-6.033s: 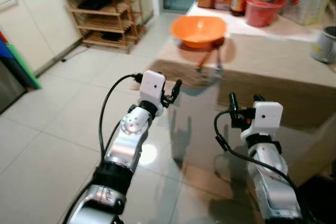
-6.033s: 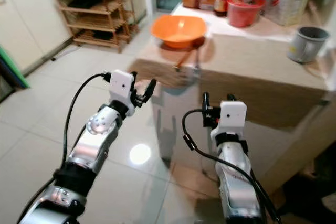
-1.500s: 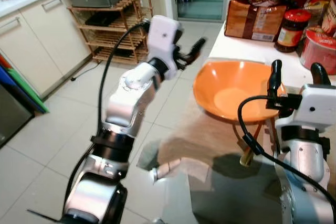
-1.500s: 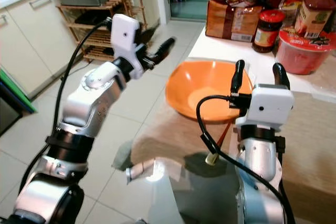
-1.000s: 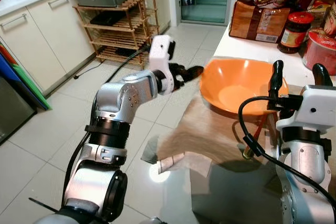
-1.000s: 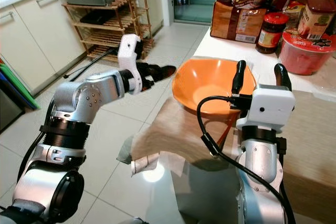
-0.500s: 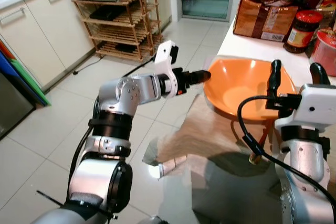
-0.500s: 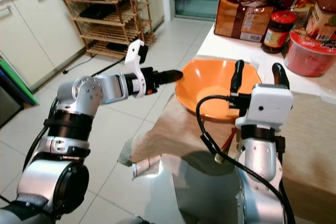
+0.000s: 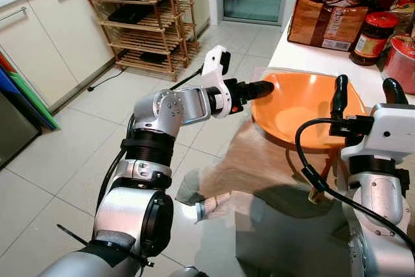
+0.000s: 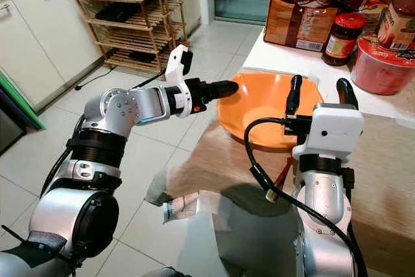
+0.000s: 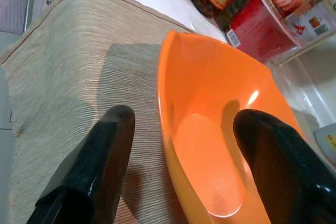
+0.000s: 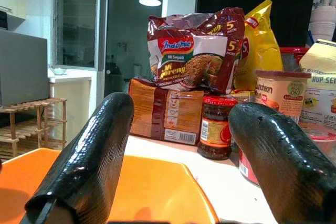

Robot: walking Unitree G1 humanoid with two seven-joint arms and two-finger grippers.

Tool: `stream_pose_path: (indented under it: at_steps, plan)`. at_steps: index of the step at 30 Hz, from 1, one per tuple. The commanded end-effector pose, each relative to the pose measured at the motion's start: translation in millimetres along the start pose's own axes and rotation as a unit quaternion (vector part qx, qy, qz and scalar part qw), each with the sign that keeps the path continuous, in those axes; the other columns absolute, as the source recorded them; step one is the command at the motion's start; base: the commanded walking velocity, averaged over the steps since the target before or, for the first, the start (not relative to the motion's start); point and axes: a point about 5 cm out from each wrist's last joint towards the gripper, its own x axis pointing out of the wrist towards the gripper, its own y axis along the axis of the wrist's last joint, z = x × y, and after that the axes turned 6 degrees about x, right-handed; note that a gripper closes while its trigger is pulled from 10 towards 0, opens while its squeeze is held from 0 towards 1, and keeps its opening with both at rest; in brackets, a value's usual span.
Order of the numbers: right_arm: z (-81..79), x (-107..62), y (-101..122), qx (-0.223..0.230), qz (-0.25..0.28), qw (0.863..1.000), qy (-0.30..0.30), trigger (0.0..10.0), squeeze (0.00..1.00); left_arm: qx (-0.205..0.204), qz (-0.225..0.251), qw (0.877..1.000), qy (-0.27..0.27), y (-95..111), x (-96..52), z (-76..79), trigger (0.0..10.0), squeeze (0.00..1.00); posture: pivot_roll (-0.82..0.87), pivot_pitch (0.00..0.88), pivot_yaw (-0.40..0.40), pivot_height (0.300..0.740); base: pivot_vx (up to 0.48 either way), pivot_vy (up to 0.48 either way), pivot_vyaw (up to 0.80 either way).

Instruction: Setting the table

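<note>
An orange bowl [image 9: 298, 111] stands on a woven beige placemat [image 9: 253, 160] at the table's left end. My left gripper [image 9: 266, 87] reaches in from the left and is open across the bowl's left rim [image 11: 168, 103]. One finger [image 11: 113, 140] is outside over the mat, and the other finger [image 11: 268, 150] is inside the bowl. My right gripper [image 9: 366, 84] points upward, open and empty, just in front of the bowl's near right side. A pair of reddish chopsticks [image 10: 280, 174] lies on the mat beside the bowl, partly hidden by my right arm.
Behind the bowl stand a bread pack [image 9: 322, 21], a dark jar [image 9: 369, 37], a noodle packet [image 12: 191, 51] and a red tub [image 10: 379, 63]. A wooden rack [image 9: 146, 30] and cabinets [image 9: 39, 43] line the tiled floor at the left.
My left gripper has moved forward and to the right, from short of the bowl to straddling its left rim. The right arm has risen and moved to just in front of the bowl.
</note>
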Motion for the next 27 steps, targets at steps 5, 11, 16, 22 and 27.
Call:
stream_pose_path:
  at_steps: [5, 11, 16, 22, 27]
  plan:
    - [-3.6, 2.6, 2.1, 0.008, 0.002, 1.0, 0.005, 10.0, 0.0, 0.038, -0.037, 0.998, 0.021, -6.7, 0.7, -7.3, 10.0, 0.0, -0.12, 0.0, 0.118, 0.723, 0.0, 0.0, 0.0]
    - [-4.7, 3.0, 2.0, 0.01, 0.001, 1.0, 0.008, 10.0, 0.0, 0.063, -0.071, 0.994, 0.048, -14.8, -2.7, -19.7, 10.0, 0.0, -0.11, 0.0, 0.114, 0.723, 0.0, 0.0, 0.0]
    - [-4.9, 2.8, 1.8, 0.012, 0.0, 1.0, 0.009, 10.0, 0.0, 0.055, -0.063, 0.995, 0.048, -15.1, -0.7, -20.4, 0.0, 0.0, -0.11, 0.0, 0.114, 0.723, 0.0, 0.0, 0.0]
    - [-5.5, 2.2, 0.5, 0.018, -0.005, 1.0, 0.009, 10.0, 0.0, 0.071, -0.055, 0.995, 0.041, -14.3, 0.6, -17.0, 0.0, 0.0, -0.11, 0.0, 0.112, 0.723, 0.0, 0.0, 0.0]
    - [-7.6, 2.5, -1.6, 0.022, -0.012, 1.0, 0.015, 10.0, 0.0, 0.093, -0.034, 0.994, 0.038, -9.1, 0.6, -15.7, 0.0, 0.0, -0.1, 0.0, 0.109, 0.723, 0.0, 0.0, 0.0]
